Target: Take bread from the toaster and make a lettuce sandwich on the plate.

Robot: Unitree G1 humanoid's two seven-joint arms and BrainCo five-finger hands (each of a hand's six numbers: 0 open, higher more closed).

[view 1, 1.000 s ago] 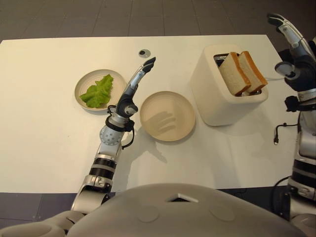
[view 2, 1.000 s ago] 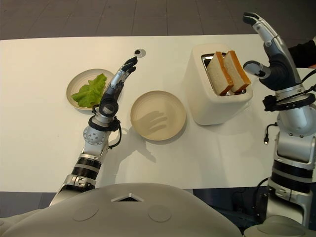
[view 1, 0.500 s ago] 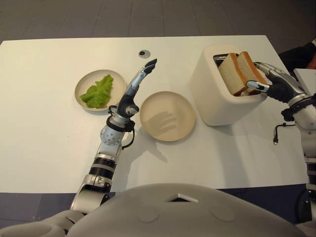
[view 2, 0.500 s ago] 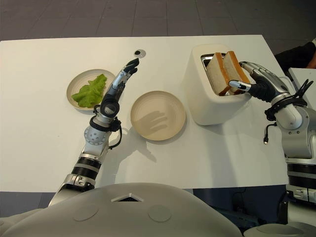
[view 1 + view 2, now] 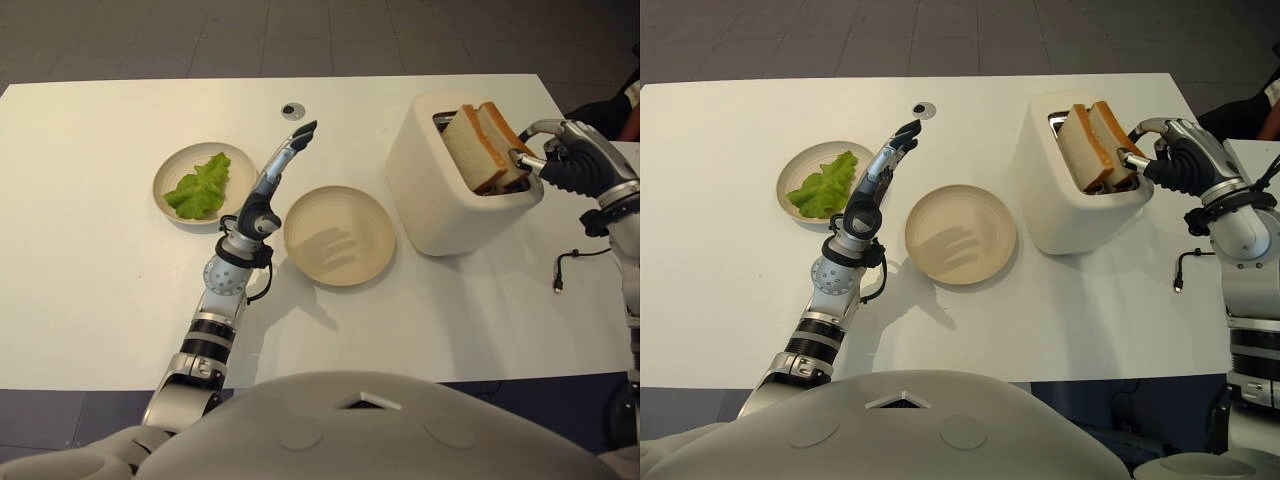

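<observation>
Surface: white rectangular table [image 5: 100, 300], matte and smooth. A small round dark hole [image 5: 291, 107] sits in it, left of the toaster and toward the far edge. Room: dark grey tiled floor [image 5: 200, 40] beyond the table, behind the toaster.

Toaster [image 5: 440, 200]: cream, blocky with rounded corners, matte shell, dark slot on top. It stands at the right part of the table. Two bread slices [image 5: 470, 150] stand in its slot, leaning left, pale crumb with brown crust.

Right hand [image 5: 575, 165]: at the toaster's right side, level with the slot. Its fingers are curled onto the crust edge of the right slice [image 5: 497, 125], which sits in the slot.

A thin dark cable [image 5: 570, 262] lies on the table, right of the toaster.

Plate [image 5: 340, 215]: round, beige, shallow, bare, just left of the toaster.

Small plate [image 5: 240, 160]: same beige, farther left of the toaster. It holds a crinkled green lettuce [image 5: 200, 185] leaf.

Left hand [image 5: 285, 155]: left of the toaster, between the two plates, fingers straight and spread, holding nothing.
</observation>
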